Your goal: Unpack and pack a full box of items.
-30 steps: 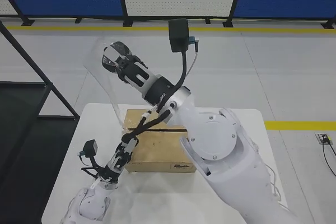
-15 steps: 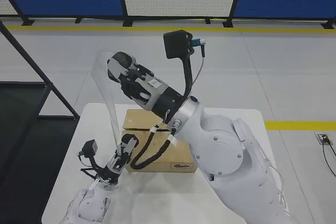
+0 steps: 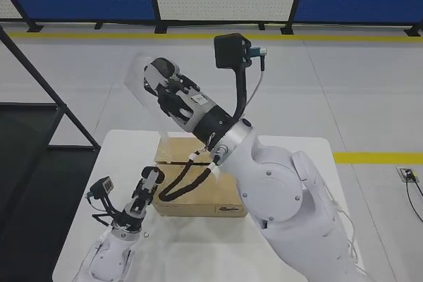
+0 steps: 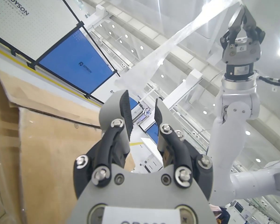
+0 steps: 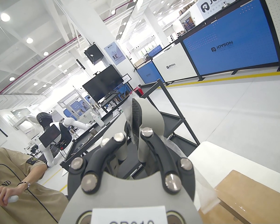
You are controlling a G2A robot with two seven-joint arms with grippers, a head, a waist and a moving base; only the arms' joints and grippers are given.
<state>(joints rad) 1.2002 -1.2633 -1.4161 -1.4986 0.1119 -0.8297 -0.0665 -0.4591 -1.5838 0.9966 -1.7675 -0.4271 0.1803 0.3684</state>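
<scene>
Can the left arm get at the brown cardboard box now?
Probably yes: its open jaws stand beside the brown cardboard box, and the right arm holds the clear plastic strip high above.

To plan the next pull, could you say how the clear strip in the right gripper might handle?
The clear strip looks thin and floppy: it stretches as a see-through band from the right gripper toward the cardboard box. Probably very light, so it may twist.

Robotics lab inside large industrial hall. High white ceiling, rows of round lamps (image 5: 5, 17). Blue and white partition panels (image 5: 233, 50) along far side; yellow floor line (image 3: 384, 158) on grey floor. Big monitor (image 5: 102, 86) and second white robot (image 5: 53, 129) far off.
</scene>
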